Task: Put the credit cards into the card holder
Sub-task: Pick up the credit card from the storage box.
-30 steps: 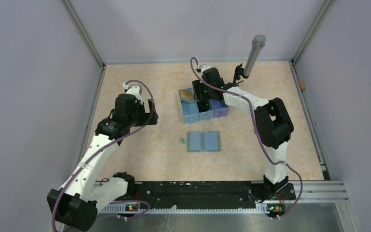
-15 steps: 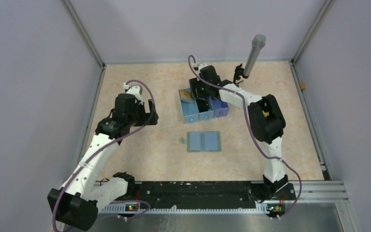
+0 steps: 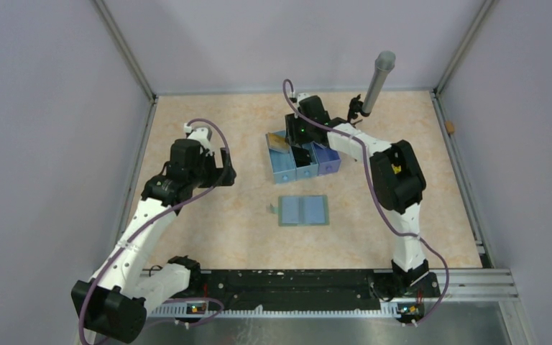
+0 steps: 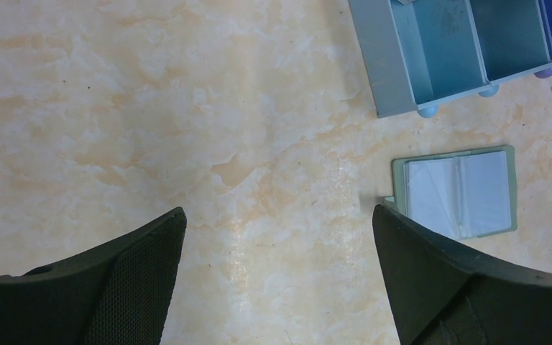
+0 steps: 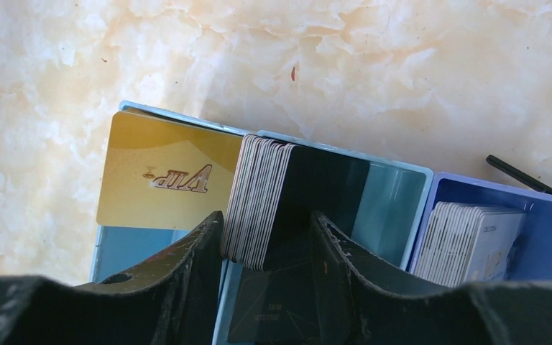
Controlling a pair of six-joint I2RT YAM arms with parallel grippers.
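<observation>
Right gripper [image 5: 264,230] is lowered into the middle compartment of the blue tray [image 5: 395,167]. Its fingers are set on either side of a stack of cards [image 5: 255,194] standing on edge, a black card [image 5: 323,194] facing out. The straddle is judged a setup for lifting cards off the stack. Whether the pads already pinch cannot be told.

A gold card [image 5: 165,176] is leaned in the left compartment, and white cards [image 5: 467,241] are packed upright in the right one. Upright storage leaves edges exposed for a pinch.

Card holder [image 3: 303,210] is laid open on the worktop [image 3: 223,230], near the tray on its near side. The light blue inside is turned up and no card is seen on it, so nothing is judged loaded yet.

Left gripper [image 4: 279,215] is held spread wide above bare worktop, left of the holder, touching nothing. It is possibly kept ready to steady the holder.
</observation>
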